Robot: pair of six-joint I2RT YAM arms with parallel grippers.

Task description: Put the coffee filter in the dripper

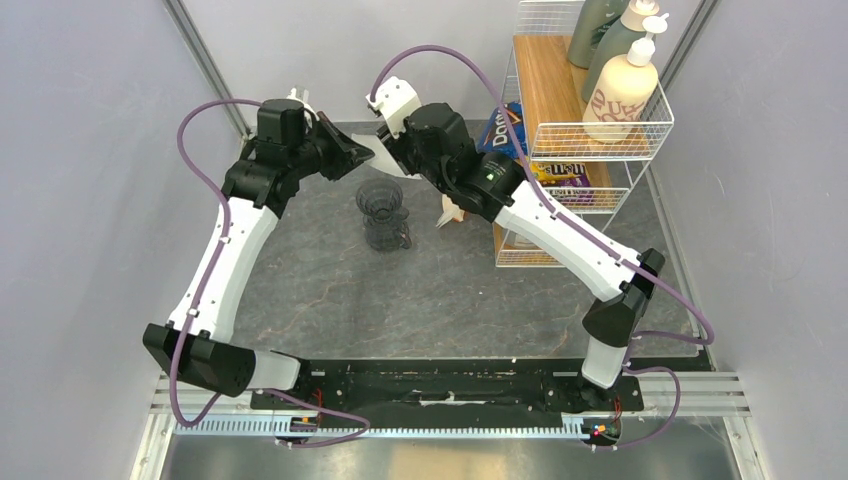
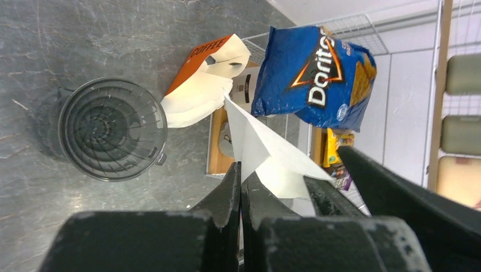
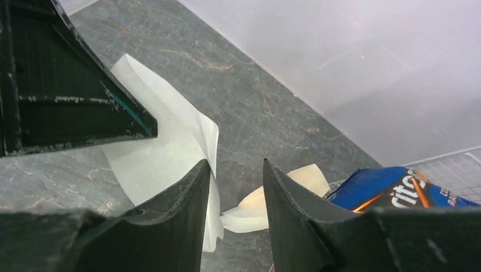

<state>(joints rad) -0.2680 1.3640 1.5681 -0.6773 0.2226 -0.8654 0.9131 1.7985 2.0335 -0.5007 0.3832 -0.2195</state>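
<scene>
Firmly, the left hand pinches the coffee filter; the right hand stands parted at its edge.

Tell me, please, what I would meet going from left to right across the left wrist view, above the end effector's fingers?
dripper → orange coffee packet → Doritos bag → bottles on the rack. The coffee filter overlaps the packet and the bag, so it is left out.
</scene>
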